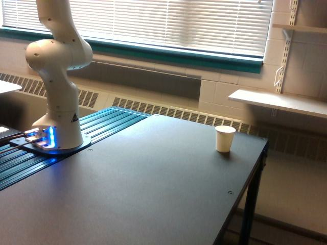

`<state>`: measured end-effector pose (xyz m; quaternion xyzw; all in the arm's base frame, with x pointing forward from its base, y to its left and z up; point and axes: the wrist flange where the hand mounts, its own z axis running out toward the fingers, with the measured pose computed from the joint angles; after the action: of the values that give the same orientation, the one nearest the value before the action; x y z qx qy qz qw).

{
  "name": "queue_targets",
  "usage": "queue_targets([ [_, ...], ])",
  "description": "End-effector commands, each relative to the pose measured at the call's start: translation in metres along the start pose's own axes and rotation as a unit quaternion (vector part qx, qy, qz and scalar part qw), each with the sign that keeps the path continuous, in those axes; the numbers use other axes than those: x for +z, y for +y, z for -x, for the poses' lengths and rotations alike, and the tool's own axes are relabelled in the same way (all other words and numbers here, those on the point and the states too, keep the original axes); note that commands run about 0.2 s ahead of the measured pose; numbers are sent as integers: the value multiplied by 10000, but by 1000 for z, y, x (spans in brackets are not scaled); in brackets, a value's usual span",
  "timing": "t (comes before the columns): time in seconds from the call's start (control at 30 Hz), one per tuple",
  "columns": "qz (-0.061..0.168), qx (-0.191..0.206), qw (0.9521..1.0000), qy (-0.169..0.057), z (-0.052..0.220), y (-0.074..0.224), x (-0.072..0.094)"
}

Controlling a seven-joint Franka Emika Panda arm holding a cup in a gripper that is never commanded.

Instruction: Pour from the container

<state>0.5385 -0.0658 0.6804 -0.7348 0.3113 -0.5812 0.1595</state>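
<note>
Exterior view: only a white paper cup [225,138] is seen, upright, mouth up, on the dark table [153,194]. Its contents cannot be told. Gripper and clear container are out of frame

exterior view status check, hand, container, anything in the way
Hand out of frame, only arm base and lower links visible. Clear container not in view. White paper cup upright on the dark table, toward the exterior view's right. Nothing around it.
</note>
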Motion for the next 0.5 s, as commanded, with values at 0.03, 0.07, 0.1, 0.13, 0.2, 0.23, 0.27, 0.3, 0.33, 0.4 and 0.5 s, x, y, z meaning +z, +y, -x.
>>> queue_targets([
  [0.03,464,269,9985,-89,-27,29,-9],
  [0.07,518,240,9983,-147,-26,29,-8],
  [0.1,591,275,9977,-197,-24,28,-7],
  [0.13,660,366,9968,-250,-23,29,-6],
  [0.2,752,328,9952,-542,-17,41,0],
  [0.23,806,385,9938,-657,-13,44,3],
  [0.27,855,488,9924,-745,-10,44,3],
  [0.3,932,484,9912,-803,-5,39,3],
  [0.33,963,573,9897,-892,-1,39,5],
  [0.4,1053,702,9837,-1276,17,51,11],
  [0.5,1278,780,9758,-1593,38,58,13],
])
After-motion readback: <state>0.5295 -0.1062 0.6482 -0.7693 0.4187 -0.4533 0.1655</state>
